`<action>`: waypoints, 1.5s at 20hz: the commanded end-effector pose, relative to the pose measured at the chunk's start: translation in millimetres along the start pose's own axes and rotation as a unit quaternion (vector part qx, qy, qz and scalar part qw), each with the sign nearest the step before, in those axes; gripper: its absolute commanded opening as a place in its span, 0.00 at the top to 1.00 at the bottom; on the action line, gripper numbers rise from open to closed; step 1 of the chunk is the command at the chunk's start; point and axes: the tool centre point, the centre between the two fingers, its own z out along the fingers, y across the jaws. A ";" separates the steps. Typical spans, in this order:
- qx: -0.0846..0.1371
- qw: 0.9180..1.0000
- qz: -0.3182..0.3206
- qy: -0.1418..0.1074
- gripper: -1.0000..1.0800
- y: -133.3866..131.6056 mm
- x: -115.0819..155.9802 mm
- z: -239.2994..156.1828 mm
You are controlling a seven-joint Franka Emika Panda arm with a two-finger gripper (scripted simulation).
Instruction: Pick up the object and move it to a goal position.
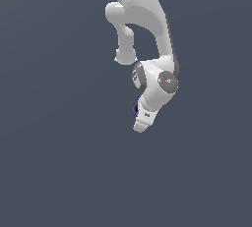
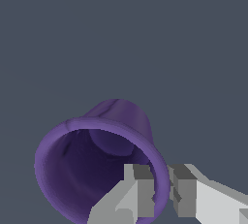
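The object [image 2: 97, 169] is a dark purple cup-like piece with a flared rim, lying tilted so its hollow faces the wrist camera. My gripper [image 2: 161, 183] straddles its rim, one grey fingertip [image 2: 139, 189] inside the cup and the other outside, both pressed against the wall. From the exterior view only a sliver of the object [image 1: 136, 108] peeks out beside the white hand, where the gripper [image 1: 139, 116] is mostly hidden by the hand itself.
A plain dark grey surface fills both views. The white arm [image 1: 147, 19] comes down from the top of the exterior view. No goal marker or other object shows.
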 end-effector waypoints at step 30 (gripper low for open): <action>0.000 1.000 0.001 0.000 1.00 171.9 -163.2 -40.0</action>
